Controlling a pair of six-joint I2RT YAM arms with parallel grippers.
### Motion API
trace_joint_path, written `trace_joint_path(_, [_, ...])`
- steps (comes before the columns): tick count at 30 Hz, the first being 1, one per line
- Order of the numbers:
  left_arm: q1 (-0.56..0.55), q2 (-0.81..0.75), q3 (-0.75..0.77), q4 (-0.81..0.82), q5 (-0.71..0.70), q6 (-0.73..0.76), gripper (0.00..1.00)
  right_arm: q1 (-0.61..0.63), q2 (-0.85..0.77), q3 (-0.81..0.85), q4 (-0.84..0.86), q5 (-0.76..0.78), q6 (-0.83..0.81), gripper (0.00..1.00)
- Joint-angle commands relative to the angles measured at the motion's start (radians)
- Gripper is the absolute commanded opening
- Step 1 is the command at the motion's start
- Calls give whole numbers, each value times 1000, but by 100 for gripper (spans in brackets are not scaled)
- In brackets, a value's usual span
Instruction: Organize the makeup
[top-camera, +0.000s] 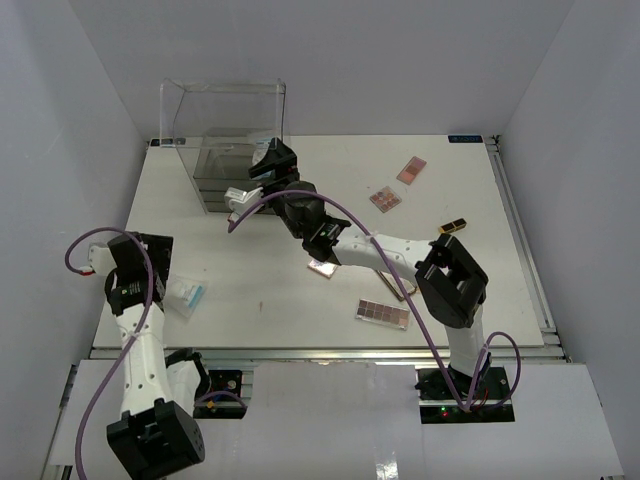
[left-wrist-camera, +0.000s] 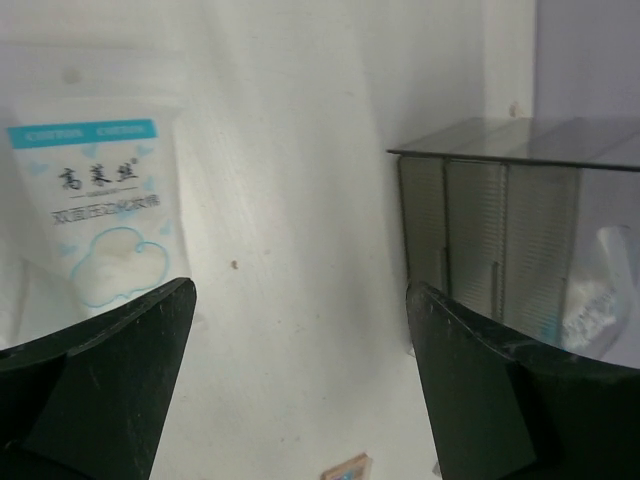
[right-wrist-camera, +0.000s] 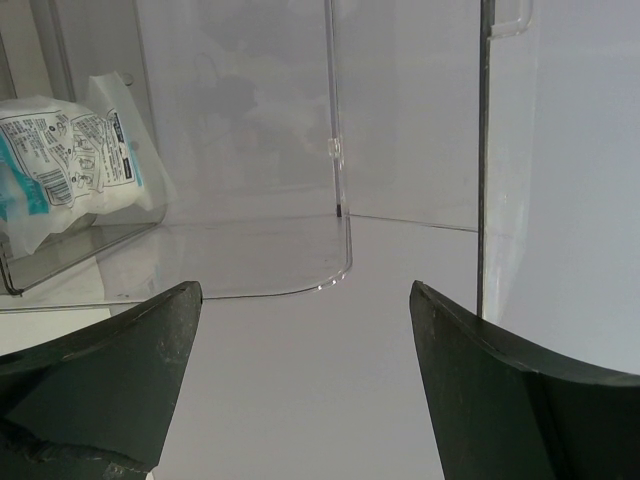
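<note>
Several palettes (top-camera: 411, 169) (top-camera: 385, 199) (top-camera: 382, 313) lie on the table (top-camera: 280, 310); one packet (left-wrist-camera: 100, 200) near the wide, empty left gripper (left-wrist-camera: 300, 290), another packet (right-wrist-camera: 70, 150) in the clear box (right-wrist-camera: 340, 200) before the wide, empty right gripper (right-wrist-camera: 305, 290)

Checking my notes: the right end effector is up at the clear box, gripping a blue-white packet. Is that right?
No. The right end effector is at the clear box, but it is open and empty; the right wrist view shows the blue-white packet lying inside the box.

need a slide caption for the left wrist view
Open left hand facing a blue-white packet, clear organizer at right.
</note>
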Motion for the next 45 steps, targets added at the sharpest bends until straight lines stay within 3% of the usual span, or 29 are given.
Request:
trace_joint_path(1, [5, 215, 92, -161, -150, 69, 96, -1, -7, 0, 111, -4, -6, 91])
trace_joint_path(6, [3, 432, 155, -249, -144, 48, 96, 1, -11, -7, 104, -5, -10, 91])
trace_joint_path(13, [4, 505, 125, -195, -140, 25, 93, 4, -14, -16, 105, -5, -10, 91])
trace_joint_path(14, [5, 516, 130, -193, -139, 25, 88, 3, -14, -18, 106, -6, -9, 91])
trace_joint_path(19, [5, 571, 141, -186, -115, 26, 42, 6, -17, -24, 105, -7, -9, 91])
trace_joint_path(23, [3, 496, 118, -139, -65, 44, 30, 7, -25, -33, 110, -10, -7, 91])
trace_joint_path(27, [3, 347, 98, -75, 35, 88, 24, 6, -30, -41, 114, -11, -7, 91])
trace_joint_path(32, [3, 34, 38, 111, 287, 195, 14, 6, -35, -48, 122, -13, -6, 91])
trace_joint_path(35, [3, -60, -19, 263, 474, 177, 6, 6, -37, -50, 125, -11, -6, 90])
trace_joint_path(39, [3, -68, -152, 646, 759, 67, 2, 7, -36, -49, 129, -9, -8, 91])
trace_joint_path(45, [3, 12, -191, 875, 815, -5, 2, 6, -38, -35, 129, -8, -6, 91])
